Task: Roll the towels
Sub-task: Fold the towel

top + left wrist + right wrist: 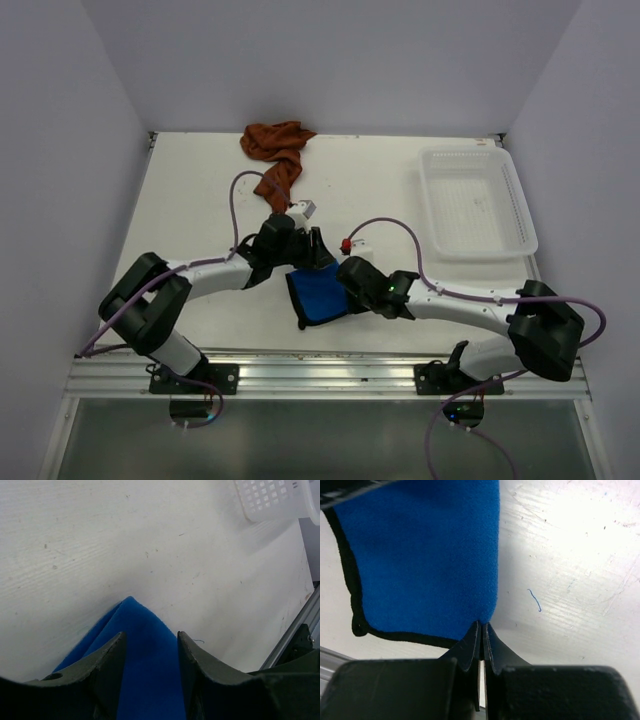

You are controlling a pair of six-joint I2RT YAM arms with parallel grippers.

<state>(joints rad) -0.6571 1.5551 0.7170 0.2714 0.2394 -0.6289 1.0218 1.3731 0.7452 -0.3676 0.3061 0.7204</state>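
Both arms meet over the blue towel at the near middle of the worktop.

The blue towel (320,295) lies folded and flat on the white worktop (200,190), its black-edged border toward the near side. The left gripper (150,645) straddles the towel's far folded corner with its jaws apart, cloth showing between them. The right gripper (481,630) has its jaws pressed together, pinching the towel's near right corner. The rust-brown towel (277,150) sits crumpled at the far edge, well apart. A white mesh basket (475,200) stands at the far right.
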